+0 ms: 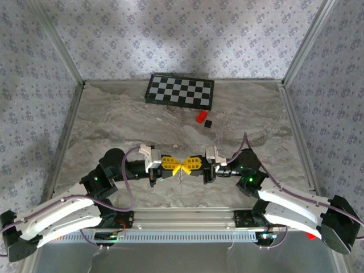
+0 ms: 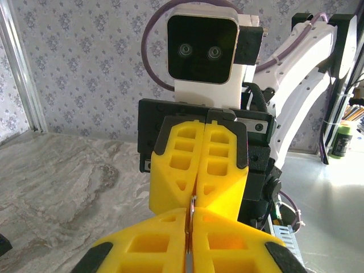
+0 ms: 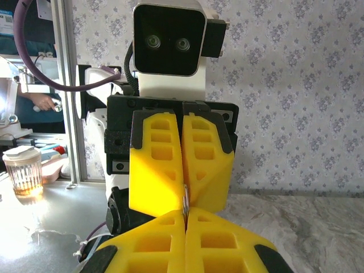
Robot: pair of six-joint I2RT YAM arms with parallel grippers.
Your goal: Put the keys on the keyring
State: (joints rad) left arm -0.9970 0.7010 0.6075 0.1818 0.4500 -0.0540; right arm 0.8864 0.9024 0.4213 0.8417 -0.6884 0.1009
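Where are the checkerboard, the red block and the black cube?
checkerboard [image 1: 180,91], top external view, middle of the board's surface.
red block [image 1: 200,118], top external view, its top face.
black cube [image 1: 209,123], top external view, its top face.

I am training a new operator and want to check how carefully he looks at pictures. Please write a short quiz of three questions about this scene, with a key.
1. True or false: the left gripper and the right gripper meet tip to tip over the table.
2. What lies right beside the red block? A) a black cube B) a green ball C) a blue cup
3. In the left wrist view, what shows in the seam between the left gripper's fingers?
Key: 1 true. 2 A. 3 a thin metal piece, seen edge-on; whether it is key or ring cannot be told.
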